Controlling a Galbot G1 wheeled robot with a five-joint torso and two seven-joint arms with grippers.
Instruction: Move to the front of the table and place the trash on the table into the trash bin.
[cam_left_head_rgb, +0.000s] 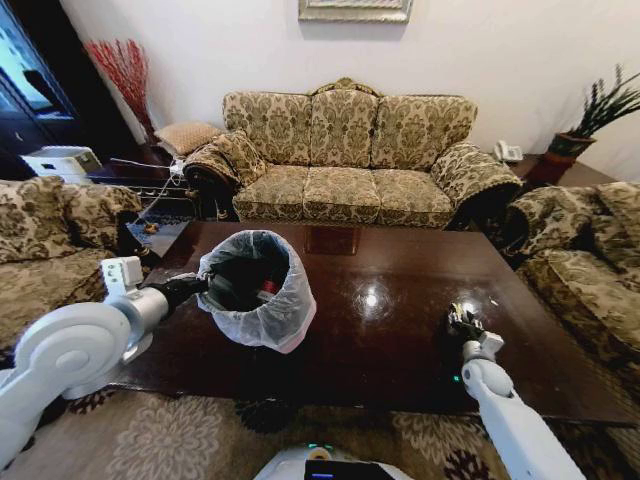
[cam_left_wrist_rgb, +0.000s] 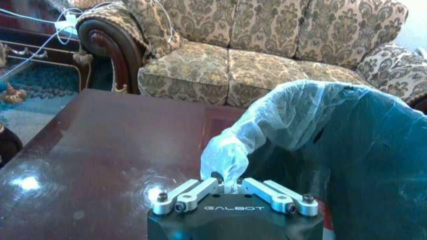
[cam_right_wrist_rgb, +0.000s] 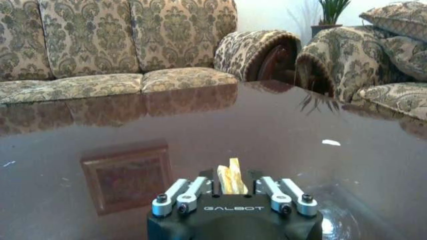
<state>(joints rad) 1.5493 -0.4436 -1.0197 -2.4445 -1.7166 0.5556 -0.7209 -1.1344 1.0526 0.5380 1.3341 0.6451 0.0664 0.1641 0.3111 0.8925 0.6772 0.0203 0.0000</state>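
Across the room's middle sits the table (cam_left_head_rgb: 400, 330), dark and glossy, sofas ringing it on three sides. Up on its surface, toward the robot's left, stands the trash bin (cam_left_head_rgb: 255, 290) — its whitish bag liner folded over the rim, dark and red items already showing inside.

Left claw (cam_left_wrist_rgb: 230, 187) is at the bin's left side, closed on a pinch of the bag liner, so that arm looks to be steadying or carrying the bin. Right claw (cam_left_head_rgb: 462, 323) is low over the table on the robot's right, well apart from the bin, and the right wrist view shows it closing on a yellowish scrap (cam_right_wrist_rgb: 231, 180) that stands up between the jaws.

So the step in hand, as I read it, is getting that scrap across and into the bin. To do it well: lift clear of the wood first so nothing drags on the polish, travel toward the left with the scrap kept above rim level, and stop over the open mouth — not over the folded liner edge, where a light piece could catch and slide off outside. Left claw's grip on the liner should stay gentle; pull too hard and the bag sags shut.

One more bit remains — a small white fleck (cam_right_wrist_rgb: 331, 142) lying on the table farther out on the right.
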